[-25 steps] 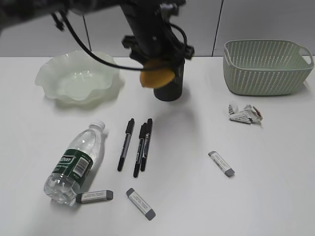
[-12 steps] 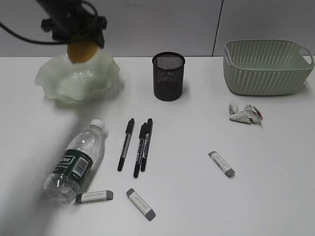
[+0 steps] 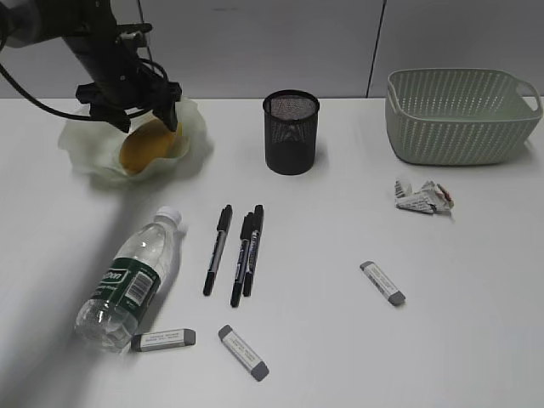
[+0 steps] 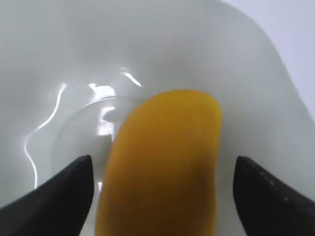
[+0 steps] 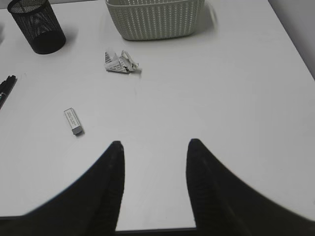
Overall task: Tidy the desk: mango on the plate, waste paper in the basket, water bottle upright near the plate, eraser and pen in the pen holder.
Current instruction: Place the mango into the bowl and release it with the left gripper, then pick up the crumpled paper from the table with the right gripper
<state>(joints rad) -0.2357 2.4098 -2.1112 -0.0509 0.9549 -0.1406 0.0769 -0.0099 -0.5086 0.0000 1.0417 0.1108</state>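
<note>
A white surface (image 3: 340, 340) runs back to a pale grey panelled wall. At 10 o'clock on it sits the plate (image 3: 85, 153), a translucent pale green dish with a wavy, ruffled rim. The mango (image 3: 149, 144) lies inside the plate: a smooth, elongated, deep yellow-orange fruit without visible marks, its blunt rounded end toward the plate's centre in the left wrist view (image 4: 165, 162). The left gripper (image 3: 140, 106) hangs directly above it; its jaws stand well apart, one dark tip on each side of the fruit and clear of it, gripping nothing. The right gripper (image 5: 155, 147) appears only in its own wrist view, over bare surface at the near right edge, its jaws apart and empty.

At 12 o'clock stands the pen holder (image 3: 291, 132), a black mesh cylinder, upright. At 2 o'clock is the basket (image 3: 463, 119), pale green with a perforated wall; the waste paper (image 3: 422, 196), a crumpled printed wad, lies just in front of it. Three black pens (image 3: 236, 252) lie side by side near the centre. At 8 o'clock the water bottle (image 3: 132, 280) lies on its side, clear with a green label and white cap. Three grey-and-white erasers lie flat: one (image 3: 163, 340) touching the bottle's base, one (image 3: 243, 352) at 6 o'clock, one (image 3: 382, 282) at 4 o'clock.
</note>
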